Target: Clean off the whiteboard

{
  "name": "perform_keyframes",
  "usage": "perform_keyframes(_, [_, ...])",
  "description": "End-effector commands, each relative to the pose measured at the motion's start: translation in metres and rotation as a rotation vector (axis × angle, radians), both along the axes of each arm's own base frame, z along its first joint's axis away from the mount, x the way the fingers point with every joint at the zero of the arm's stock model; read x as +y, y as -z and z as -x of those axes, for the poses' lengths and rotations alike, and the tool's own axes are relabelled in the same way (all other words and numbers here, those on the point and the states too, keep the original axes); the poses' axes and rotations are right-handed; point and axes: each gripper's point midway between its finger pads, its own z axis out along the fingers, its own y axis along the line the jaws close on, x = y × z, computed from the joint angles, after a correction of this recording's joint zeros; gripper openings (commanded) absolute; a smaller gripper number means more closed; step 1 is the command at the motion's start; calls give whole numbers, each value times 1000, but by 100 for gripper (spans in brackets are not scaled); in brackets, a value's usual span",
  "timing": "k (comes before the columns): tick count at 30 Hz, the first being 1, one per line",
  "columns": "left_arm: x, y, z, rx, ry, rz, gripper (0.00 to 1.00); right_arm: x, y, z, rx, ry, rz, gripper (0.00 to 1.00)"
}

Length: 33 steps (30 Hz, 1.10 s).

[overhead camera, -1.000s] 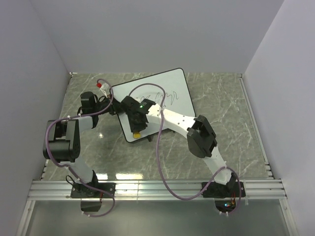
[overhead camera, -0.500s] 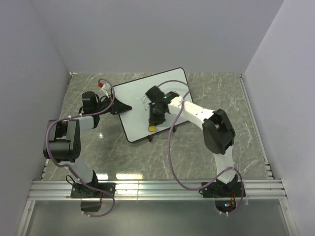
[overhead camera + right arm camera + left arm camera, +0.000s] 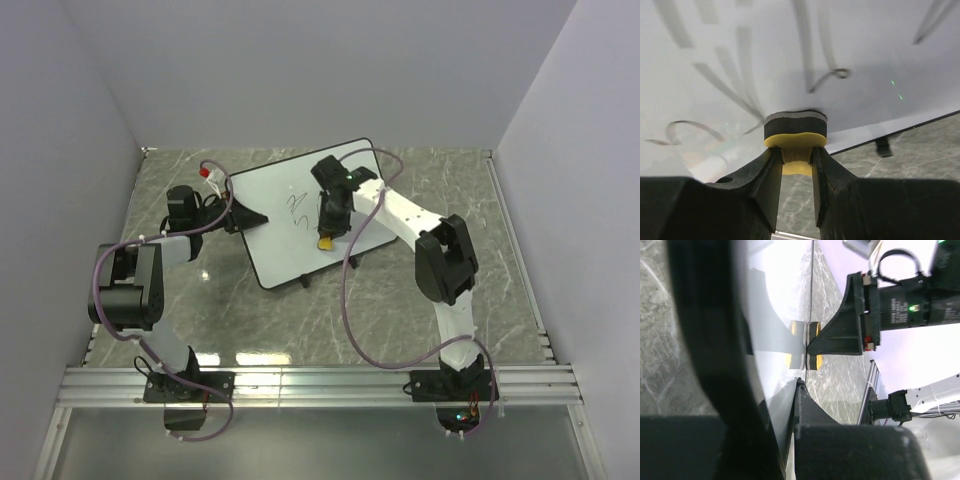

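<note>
The whiteboard [image 3: 280, 245] lies tilted on the table, with dark scribbles [image 3: 293, 205] left of its middle. My right gripper [image 3: 328, 228] is shut on the small yellow eraser [image 3: 326, 241] and presses its dark pad on the board near the near-right edge. In the right wrist view the eraser [image 3: 795, 134] sits between my fingers [image 3: 765, 175], flat on the whiteboard [image 3: 850, 40] beside grey strokes [image 3: 826, 79]. My left gripper [image 3: 246, 215] is shut on the board's left edge. The left wrist view shows the board [image 3: 775, 310] edge-on, with the eraser [image 3: 811, 345] on it.
The grey marble table [image 3: 446, 202] is walled by white panels on three sides. An aluminium rail [image 3: 320, 385] runs along the near edge. Purple cables [image 3: 345, 300] loop off both arms. A black foot [image 3: 883, 146] of the board shows beyond its edge.
My right gripper has swept the eraser from the board's near-left part towards the far right. Scribbles on the right part remain. The left gripper has not moved.
</note>
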Motion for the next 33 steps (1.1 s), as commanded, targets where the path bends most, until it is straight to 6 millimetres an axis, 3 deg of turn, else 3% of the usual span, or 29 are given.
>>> perform_keyframes(1, [-7, 48, 14, 80, 5, -99, 0, 91, -43, -50, -239, -38, -214, 0])
perform_keyframes(2, [-7, 47, 14, 77, 5, -99, 0, 98, -40, -53, -233, -31, -221, 0])
perform_keyframes(3, [-7, 47, 15, 79, 5, -99, 0, 111, -65, -62, -279, -27, -269, 0])
perform_keyframes(6, [-8, 47, 16, 79, 8, -100, 0, 131, -81, -76, -290, -3, -354, 0])
perform_keyframes(7, [-8, 46, 16, 77, 7, -101, 0, 138, -101, -83, -325, 1, -399, 0])
perform_keyframes(10, [-8, 45, 16, 76, 7, -101, 0, 140, -116, -104, -362, 43, -452, 0])
perform_keyframes(12, [-9, 45, 16, 76, 9, -99, 0, 134, -115, -116, -368, 79, -468, 0])
perform_keyframes(15, [-9, 45, 16, 74, 11, -98, 0, 117, -102, -123, -343, 120, -448, 0])
perform_keyframes(16, [-9, 46, 16, 77, 12, -97, 0, 110, -86, -120, -315, 125, -419, 0])
perform_keyframes(18, [-9, 45, 16, 78, 12, -94, 0, 99, -77, -115, -309, 124, -370, 0])
perform_keyframes(19, [-9, 44, 15, 73, 12, -94, 0, 90, -56, -107, -276, 123, -324, 0])
perform_keyframes(21, [-9, 44, 15, 73, 11, -93, 0, 81, -52, -97, -269, 118, -300, 0])
perform_keyframes(22, [-9, 44, 14, 70, 13, -92, 0, 68, -24, -84, -230, 131, -243, 0])
perform_keyframes(24, [-10, 44, 14, 72, 15, -86, 0, 57, -29, -77, -252, 149, -250, 0])
perform_keyframes(25, [-10, 45, 13, 73, 15, -85, 0, 45, -6, -63, -213, 161, -211, 0])
perform_keyframes(26, [-10, 45, 13, 76, 14, -84, 0, 42, -12, -60, -219, 181, -226, 0])
perform_keyframes(28, [-11, 46, 13, 75, 18, -83, 0, 34, 2, -49, -190, 202, -209, 0])
perform_keyframes(33, [-12, 48, 12, 79, 21, -82, 0, 34, 10, -25, -163, 215, -180, 0])
